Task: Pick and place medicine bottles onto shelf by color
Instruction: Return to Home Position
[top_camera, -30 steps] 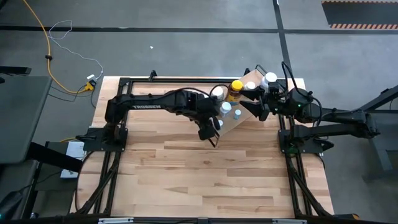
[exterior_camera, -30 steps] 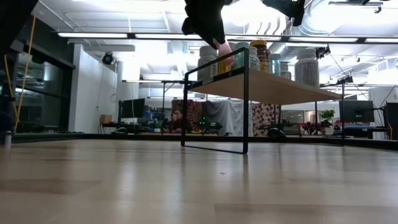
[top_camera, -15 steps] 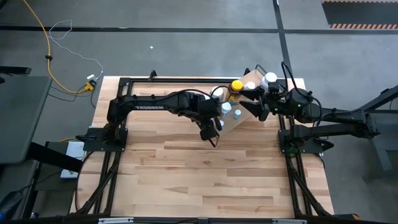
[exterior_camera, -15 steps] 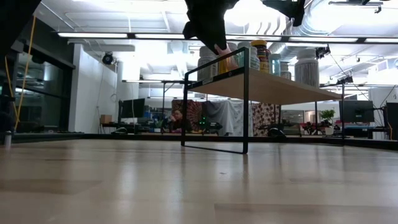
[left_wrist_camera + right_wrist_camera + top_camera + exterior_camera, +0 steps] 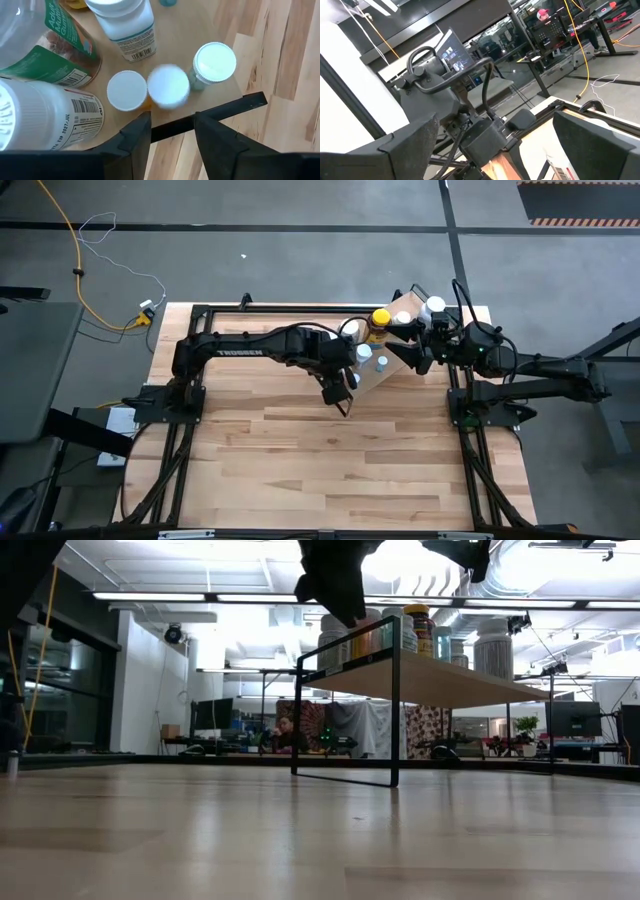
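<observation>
Editor: What fills the frame?

Photographer: The table, with the shelf standing by its far right corner (set at an angle to the table's edges).

Editor: And the arms?

Photographer: The left tool hangs over the shelf's end nearest the table's middle, fingers apart, holding nothing. The right tool, fingers spread and empty, hovers over the shelf's side nearest the table's right edge.

Editor: The medicine bottles?

Photographer: On the shelf: an amber bottle with a yellow cap, and three small white-capped bottles below the left tool.
</observation>
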You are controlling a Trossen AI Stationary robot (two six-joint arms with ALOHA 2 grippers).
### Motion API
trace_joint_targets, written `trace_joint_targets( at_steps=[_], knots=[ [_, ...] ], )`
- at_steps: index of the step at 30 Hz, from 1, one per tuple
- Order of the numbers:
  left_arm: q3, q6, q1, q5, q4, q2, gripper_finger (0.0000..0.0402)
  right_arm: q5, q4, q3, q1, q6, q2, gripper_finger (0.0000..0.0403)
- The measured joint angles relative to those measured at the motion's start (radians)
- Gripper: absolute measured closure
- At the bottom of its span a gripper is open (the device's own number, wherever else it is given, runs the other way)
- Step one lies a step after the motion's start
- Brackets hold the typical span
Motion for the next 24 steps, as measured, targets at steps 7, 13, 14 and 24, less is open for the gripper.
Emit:
trace_joint_targets(
  at_steps=[7,13,14,24],
  knots=[
    [0.0,-0.001,0.0,-0.004,0.027,0.0,0.025,0.0,0.0,0.0,0.0,0.0,0.0,0.002],
    [0.0,-0.003,0.0,-0.004,0.026,-0.001,0.0247,0.0,-0.001,0.0,0.0,0.0,0.0,0.002],
    [0.0,-0.007,0.001,-0.002,0.022,-0.005,0.0247,0.0,-0.001,0.0,0.0,0.0,0.0,0.002],
    [0.0,0.009,0.012,0.075,0.02,-0.162,0.025,0.0,-0.015,0.0,0.0,0.0,0.001,0.002]
  ],
)
